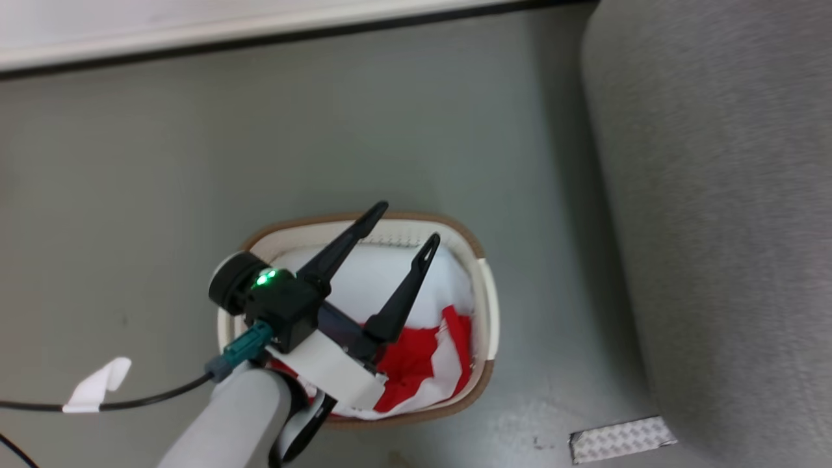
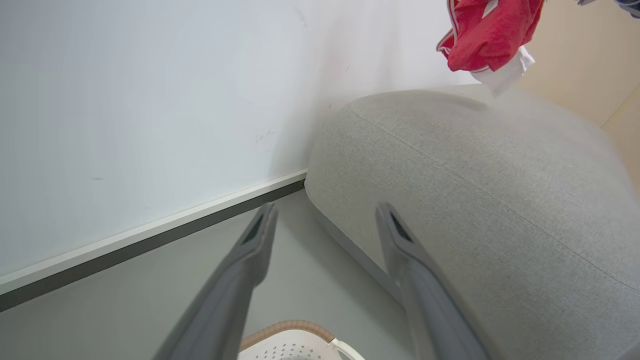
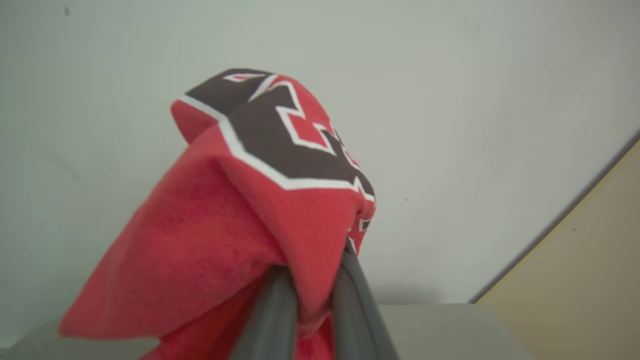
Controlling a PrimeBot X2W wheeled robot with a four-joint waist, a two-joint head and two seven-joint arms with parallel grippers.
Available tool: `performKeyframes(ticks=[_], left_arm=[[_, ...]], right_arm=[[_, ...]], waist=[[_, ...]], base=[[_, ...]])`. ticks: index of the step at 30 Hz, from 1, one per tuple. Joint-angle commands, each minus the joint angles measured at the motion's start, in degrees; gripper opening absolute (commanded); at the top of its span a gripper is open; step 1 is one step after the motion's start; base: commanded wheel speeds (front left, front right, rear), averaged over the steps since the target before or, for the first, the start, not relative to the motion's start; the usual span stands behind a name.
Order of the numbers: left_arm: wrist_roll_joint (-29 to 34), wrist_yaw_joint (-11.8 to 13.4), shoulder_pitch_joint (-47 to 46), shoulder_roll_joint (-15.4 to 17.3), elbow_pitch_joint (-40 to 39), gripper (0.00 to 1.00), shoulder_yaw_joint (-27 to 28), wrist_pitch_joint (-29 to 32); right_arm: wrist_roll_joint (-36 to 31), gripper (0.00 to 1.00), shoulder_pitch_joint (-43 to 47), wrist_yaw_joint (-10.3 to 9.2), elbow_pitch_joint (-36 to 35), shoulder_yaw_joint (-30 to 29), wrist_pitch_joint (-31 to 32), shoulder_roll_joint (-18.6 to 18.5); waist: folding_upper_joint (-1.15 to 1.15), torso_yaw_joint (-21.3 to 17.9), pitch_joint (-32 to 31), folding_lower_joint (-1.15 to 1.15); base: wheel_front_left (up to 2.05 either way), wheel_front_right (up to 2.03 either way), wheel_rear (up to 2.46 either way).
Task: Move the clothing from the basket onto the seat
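while aloft, clothing between right fingers

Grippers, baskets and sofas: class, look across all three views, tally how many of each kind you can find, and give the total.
Baskets: 1, the basket
Sofas: 1, the sofa
Grippers: 2, the left gripper open over the basket, the right gripper shut on a red garment
Total: 4
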Motion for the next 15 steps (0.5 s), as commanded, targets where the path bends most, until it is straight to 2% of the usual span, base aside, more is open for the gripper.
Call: performKeyframes(ticks=[1,3,4,5,6,7,8,9,10,15], left_arm=[[0.63,-0.29,-1.35,-0.11,-0.25,1.0,-0.11,-0.73],[0.6,-0.41,-2.4,-0.45,-0.21,1.0,-0.41,-1.22],[0.6,-0.41,-2.4,-0.45,-0.21,1.0,-0.41,-1.22],[0.32,-0.48,-3.1,-0.8,0.12,1.0,-0.52,-1.65],[0.2,-0.52,-3.22,-0.92,0.41,1.0,-0.57,-2.02],[0.13,-0.57,-3.29,-0.98,0.72,1.0,-0.65,-2.22],[0.06,-0.61,-3.3,-0.97,1.07,1.0,-0.68,-2.51],[-0.05,-0.62,-3.17,-0.86,1.47,1.0,-0.65,-2.76],[-0.19,-0.62,-2.92,-0.71,1.85,1.0,-0.54,-2.92],[-1.21,0.44,-0.68,-0.44,4.19,1.0,0.34,-3.9]], right_arm=[[-2.05,0.0,-0.09,-0.14,1.21,-2.3,0.81,0.11],[-5.42,0.0,1.37,-0.14,2.87,-6.8,1.92,1.0],[-5.42,0.0,1.37,-0.14,2.87,-6.8,1.92,1.0],[-8.8,0.0,3.43,-0.14,4.74,-11.4,2.47,2.72],[-10.21,0.0,4.44,-0.14,5.69,-13.65,2.68,3.65],[-11.88,0.05,5.3,-0.14,6.49,-15.64,2.38,4.63],[-12.92,0.36,5.77,-0.14,7.02,-17.31,1.78,5.5],[-13.93,0.73,6.24,-0.14,7.43,-18.83,1.07,6.45],[-15.19,1.0,7.05,-0.14,8.02,-20.18,0.36,7.27],[-17.26,1.0,10.21,-0.14,10.98,-22.99,-4.61,11.24]], waist=[[0.0,4.56,5.07,-0.01],[0.0,5.51,6.34,-0.01],[0.0,5.51,6.34,-0.01],[0.0,6.13,7.19,-0.01],[0.0,6.28,7.34,-0.01],[0.0,6.37,7.39,-0.01],[0.0,6.36,7.31,-0.01],[0.0,6.21,7.01,-0.01],[0.0,5.99,6.55,-0.01],[0.0,3.85,1.72,-0.01]], base=[[0.0,0.0,0.0],[0.0,0.0,0.0],[0.0,0.0,0.0],[0.0,0.0,0.0],[0.0,0.0,0.0],[0.0,0.0,0.0],[0.0,0.0,0.0],[0.0,0.0,0.0],[0.0,0.0,0.0],[0.0,0.0,0.0]])
